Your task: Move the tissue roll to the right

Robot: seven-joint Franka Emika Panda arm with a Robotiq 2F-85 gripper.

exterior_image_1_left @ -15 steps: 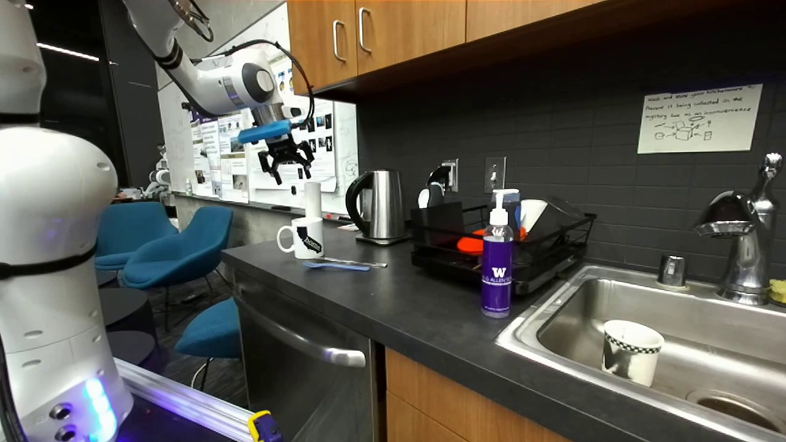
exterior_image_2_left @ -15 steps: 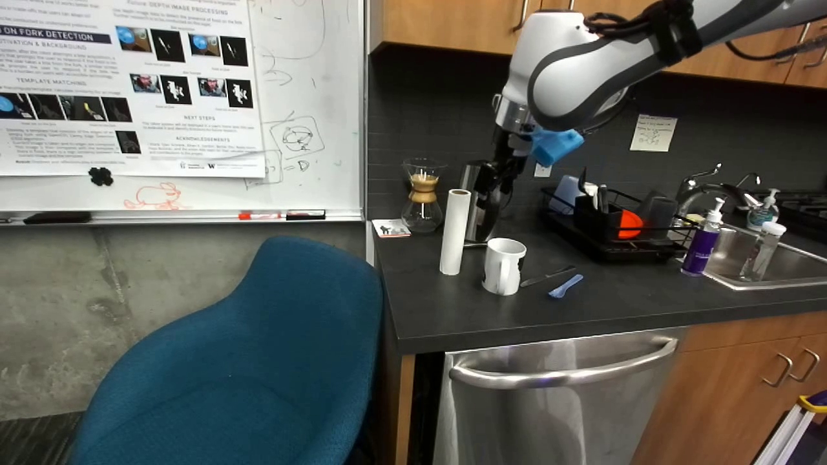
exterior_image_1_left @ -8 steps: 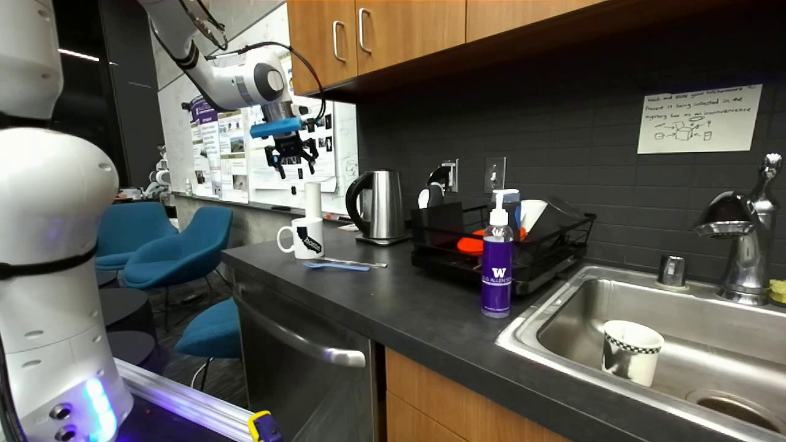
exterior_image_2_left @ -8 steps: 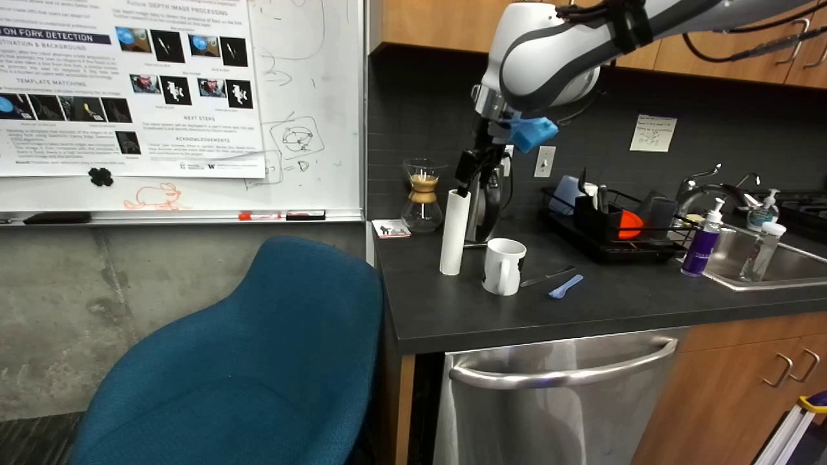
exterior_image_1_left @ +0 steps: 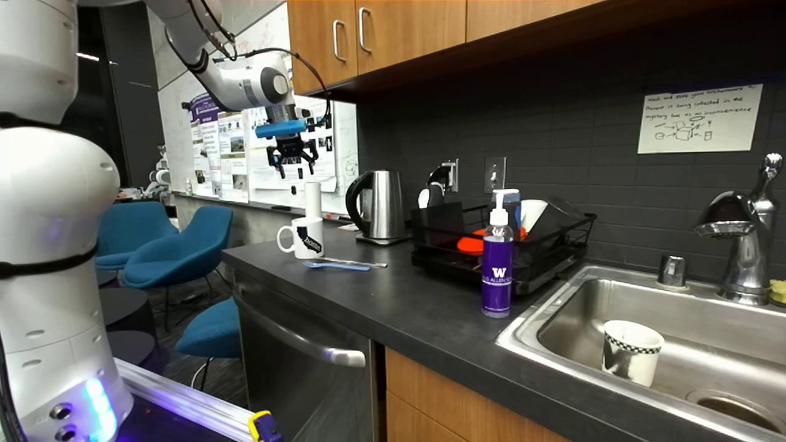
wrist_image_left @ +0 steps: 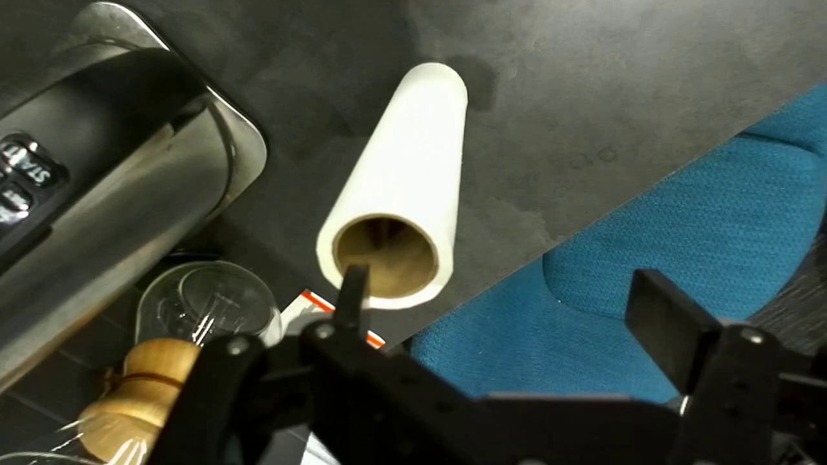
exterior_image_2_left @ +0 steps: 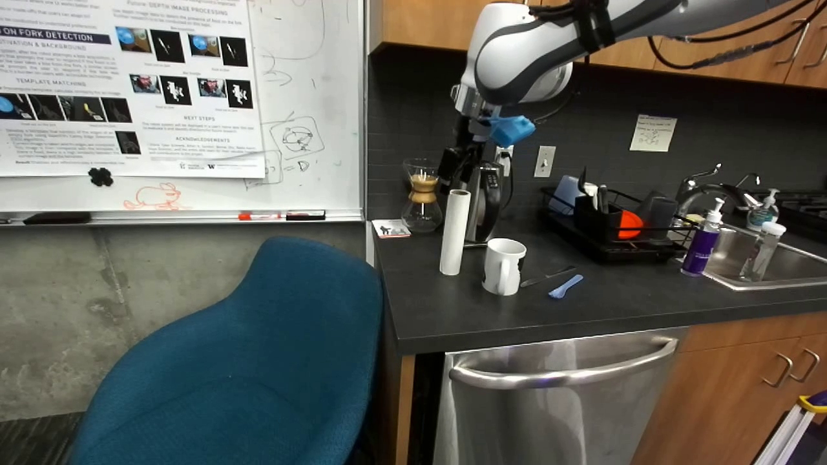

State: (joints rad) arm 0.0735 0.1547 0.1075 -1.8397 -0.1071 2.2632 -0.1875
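Note:
The tissue roll (exterior_image_2_left: 455,232) is a tall white cylinder standing upright near the counter's end, behind the white mug in an exterior view (exterior_image_1_left: 313,201). In the wrist view its hollow top end faces me, and the roll (wrist_image_left: 413,161) lies left of the middle of my jaws. My gripper (wrist_image_left: 501,274) is open, with nothing between its widely spread fingers. The left finger (wrist_image_left: 353,294) overlaps the near rim of the roll in that view; no contact is visible. In the exterior views the gripper (exterior_image_1_left: 297,172) hangs above the height of the roll's top (exterior_image_2_left: 455,175).
A white mug (exterior_image_2_left: 504,266) stands close beside the roll, with a knife and a blue fork (exterior_image_2_left: 566,286) nearby. The steel kettle (exterior_image_1_left: 384,205) and glass coffee maker (exterior_image_2_left: 423,200) stand behind. A dish rack (exterior_image_1_left: 503,245) and purple soap bottle (exterior_image_1_left: 496,270) are farther along. A blue chair (exterior_image_2_left: 258,361) adjoins the counter's end.
The arm and gripper have moved left in the view with the whiteboard, and slightly up and right in the view with the sink in front. The roll and mug have not moved.

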